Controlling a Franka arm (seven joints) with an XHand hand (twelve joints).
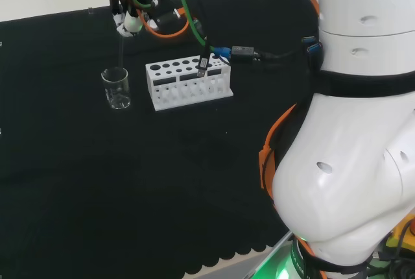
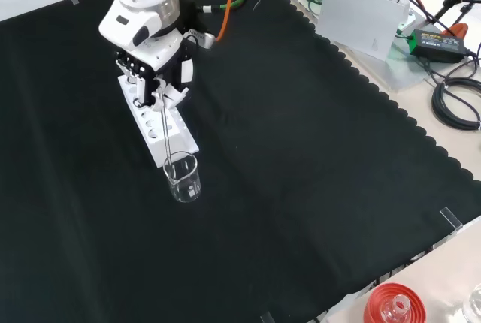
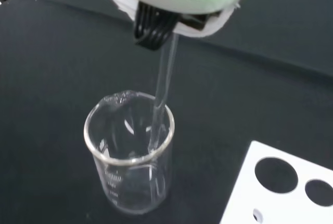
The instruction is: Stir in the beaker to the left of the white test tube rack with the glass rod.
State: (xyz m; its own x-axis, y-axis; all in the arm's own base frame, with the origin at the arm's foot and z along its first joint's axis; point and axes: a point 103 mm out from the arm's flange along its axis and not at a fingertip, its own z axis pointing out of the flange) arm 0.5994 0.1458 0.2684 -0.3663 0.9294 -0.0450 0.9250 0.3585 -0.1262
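Observation:
A small clear glass beaker (image 1: 117, 89) (image 2: 183, 177) (image 3: 130, 153) stands on the black cloth, left of the white test tube rack (image 1: 188, 83) in the head view. The hand (image 1: 139, 1) (image 2: 154, 79) (image 3: 156, 23) hangs above the beaker, shut on a thin glass rod (image 1: 120, 48) (image 2: 167, 131) (image 3: 164, 94). The rod points down and its lower end is inside the beaker, near the rim on the rack's side. In the front view the rack (image 2: 154, 124) lies just behind the beaker, partly under the hand.
The arm's big white links (image 1: 350, 130) stand at the head view's right. Cables and a plug (image 1: 224, 52) trail over the rack's far end. A red ribbed stand (image 2: 391, 304) with glassware sits off the cloth at the front view's bottom right.

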